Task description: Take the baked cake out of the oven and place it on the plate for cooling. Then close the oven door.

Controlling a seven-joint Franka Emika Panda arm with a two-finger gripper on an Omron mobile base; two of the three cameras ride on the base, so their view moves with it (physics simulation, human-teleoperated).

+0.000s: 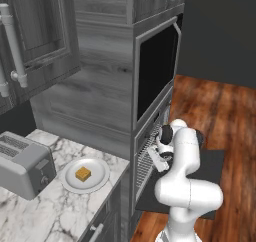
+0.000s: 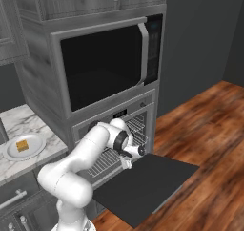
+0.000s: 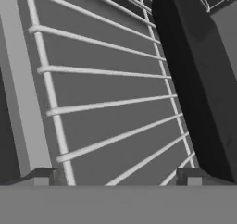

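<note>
Cake step looks done: the baked cake sits on the plate, roughly centred, on the marble desk, plate just right of the toaster and left of the oven.

What's left is the door. The oven door is fully dropped, lying flat out from the oven over the wood floor.

Tool is empty, fingers spread wide, nothing between them. It sits at the oven mouth, just above the hinge end of the door, pointing at the wire rack. The hand view gives rack bars close up and a dark slab on the right, probably the tray edge or cavity wall; can't tell which.

Next move, as I read it: back the tool out of the oven, get it under or behind the door's outer edge, far from the oven, and swing it up shut. The bar handle is only partly visible from here, likely on the underside. Watch that the fingers don't snag the rack bars on the way out.
</note>
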